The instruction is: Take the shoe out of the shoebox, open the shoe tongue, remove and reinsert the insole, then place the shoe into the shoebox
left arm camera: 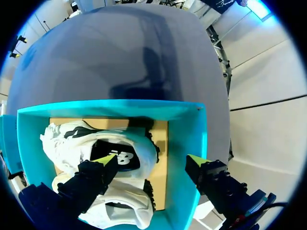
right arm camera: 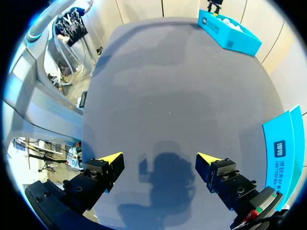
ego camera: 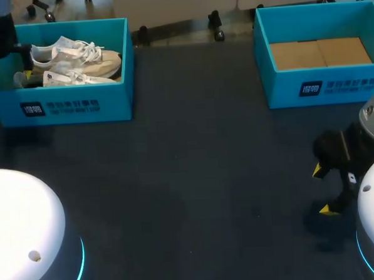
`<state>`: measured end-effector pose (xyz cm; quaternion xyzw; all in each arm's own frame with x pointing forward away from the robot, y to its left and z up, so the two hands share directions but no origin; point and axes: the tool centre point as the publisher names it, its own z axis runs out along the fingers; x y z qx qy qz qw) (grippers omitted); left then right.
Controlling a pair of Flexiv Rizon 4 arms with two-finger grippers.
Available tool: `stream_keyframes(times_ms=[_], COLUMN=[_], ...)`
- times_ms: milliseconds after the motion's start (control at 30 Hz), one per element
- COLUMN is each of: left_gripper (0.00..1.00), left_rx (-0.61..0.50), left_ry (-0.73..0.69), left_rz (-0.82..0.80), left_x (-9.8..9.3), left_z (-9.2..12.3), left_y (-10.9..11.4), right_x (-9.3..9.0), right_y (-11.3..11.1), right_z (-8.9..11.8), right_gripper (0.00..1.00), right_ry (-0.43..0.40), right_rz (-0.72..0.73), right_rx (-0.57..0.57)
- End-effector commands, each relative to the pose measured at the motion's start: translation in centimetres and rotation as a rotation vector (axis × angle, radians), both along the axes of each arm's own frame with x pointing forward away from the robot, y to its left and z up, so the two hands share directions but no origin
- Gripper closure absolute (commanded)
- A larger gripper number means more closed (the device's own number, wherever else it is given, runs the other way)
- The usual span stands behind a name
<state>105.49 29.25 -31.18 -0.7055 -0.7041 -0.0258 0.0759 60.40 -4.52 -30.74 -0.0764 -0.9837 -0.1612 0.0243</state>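
A pair of white shoes [ego camera: 76, 61] lies in the blue shoebox [ego camera: 75, 108] at the table's far left. In the left wrist view the upper shoe [left arm camera: 72, 139] shows its dark insole [left arm camera: 120, 158]. My left gripper [left arm camera: 152, 162] hangs open over this box. One fingertip [left arm camera: 108, 160] is at the shoe's opening, and the other [left arm camera: 196, 160] is beyond the box wall [left arm camera: 184, 143]. My right gripper [ego camera: 322, 189] stands open low over the bare table at the near right, with nothing between its fingers [right arm camera: 108, 160].
A second blue shoebox [ego camera: 322, 89] at the far right shows only its cardboard floor [ego camera: 320, 53]. Dark table surface [ego camera: 195, 177] stretches between the two boxes and toward the front. My arms' white bases stand at the near corners.
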Motion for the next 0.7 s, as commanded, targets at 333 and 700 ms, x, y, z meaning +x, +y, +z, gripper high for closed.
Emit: stream_keyframes(times_ms=[333,700], left_gripper=[0.05,0.09], left_rx=[-0.003,-0.003], left_ry=[-0.005,0.003], left_rz=[-0.014,0.003], left_x=[-0.6,-0.4], left_z=[-2.4,-4.4], left_y=[0.1,-0.2], right_x=[-0.2,-0.2], right_y=[0.0,0.0], right_z=[0.0,0.0], right_gripper=[0.0,0.0], right_ry=[-0.003,-0.003], right_rz=[-0.001,-0.001], right_rx=[-0.002,-0.002])
